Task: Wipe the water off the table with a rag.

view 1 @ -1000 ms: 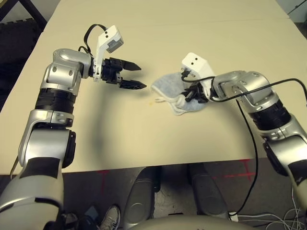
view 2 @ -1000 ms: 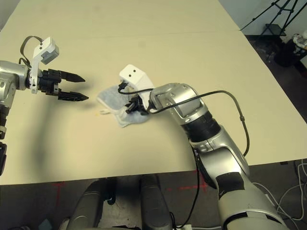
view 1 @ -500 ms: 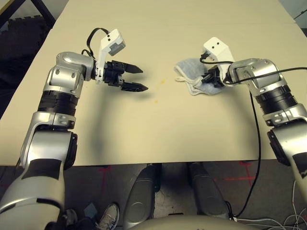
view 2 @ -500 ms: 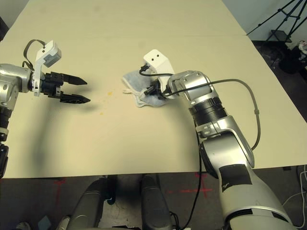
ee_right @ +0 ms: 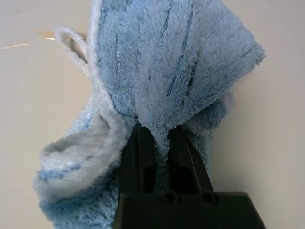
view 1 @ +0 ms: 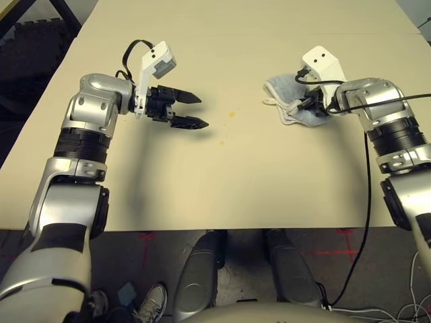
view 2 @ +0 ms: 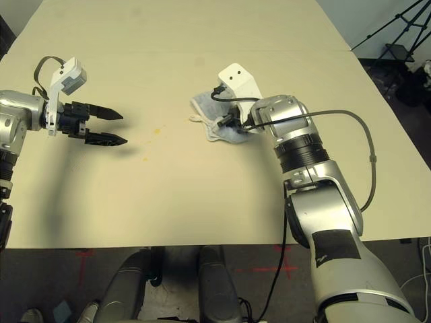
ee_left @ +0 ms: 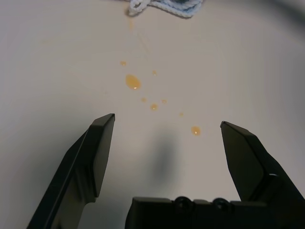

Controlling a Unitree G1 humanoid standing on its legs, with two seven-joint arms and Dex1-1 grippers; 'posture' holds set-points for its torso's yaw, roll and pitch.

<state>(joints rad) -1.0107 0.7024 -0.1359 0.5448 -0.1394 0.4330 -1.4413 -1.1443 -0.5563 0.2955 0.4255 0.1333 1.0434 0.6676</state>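
Pinching a fold of the rag [view 1: 291,106] at upper right of the head view, the right gripper [view 1: 310,105] presses it on the table [view 1: 222,182], the left gripper [view 1: 192,111] spread wide beside orange water [ee_left: 133,81] drops at centre.

Large flat tabletop [view 1: 269,188] under everything. Left two-fingered pincer [view 1: 194,111] over the table's left half, fingers spread. Scatter of tiny droplets [ee_left: 143,93] on the table just ahead of that pincer's tips, toward the robot's right, between the two pincers. Crumpled terry cloth rag [view 1: 289,101] beyond the droplets, further right, lying on the table apart from them. Right two-fingered pincer [ee_right: 159,143] at the rag's right side, fingers pinched together on a fold of it, well apart from the left pincer
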